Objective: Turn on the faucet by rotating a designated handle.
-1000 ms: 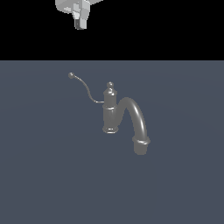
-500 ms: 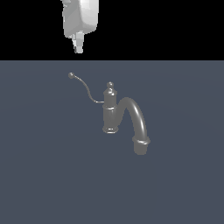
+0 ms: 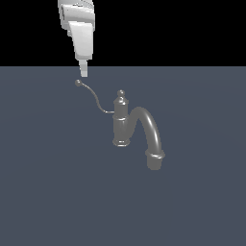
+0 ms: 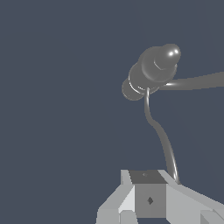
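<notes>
Grey metal against a slate-blue bench (image 3: 43,192): the faucet (image 3: 122,122) stands near the middle of the bench, its ribbed column upright and its thick spout (image 3: 150,134) arching down toward the exterior view's right. The handle (image 3: 93,98), a thin curved wire, leaves the column and sweeps toward the far edge of the bench, ending in a small ball tip (image 3: 78,82).

The white hand (image 3: 84,72) hangs just above that ball tip, close to it but, as far as the exterior view shows, not yet touching. In the wrist view the handle (image 4: 159,131) runs from the column's knob (image 4: 164,57) to the edge of the hand (image 4: 148,197), where its end slips out of sight. Whether the fingers are spread or pressed together I cannot tell; they read as one narrow block.

The step in hand looks like the final approach to the lever. To do it well, the contact should land near the ball tip, where leverage is greatest, and low enough on the wire not to ride over it. The push should then follow an arc around the column, not a straight line, or the slim wire may slide off the finger.
</notes>
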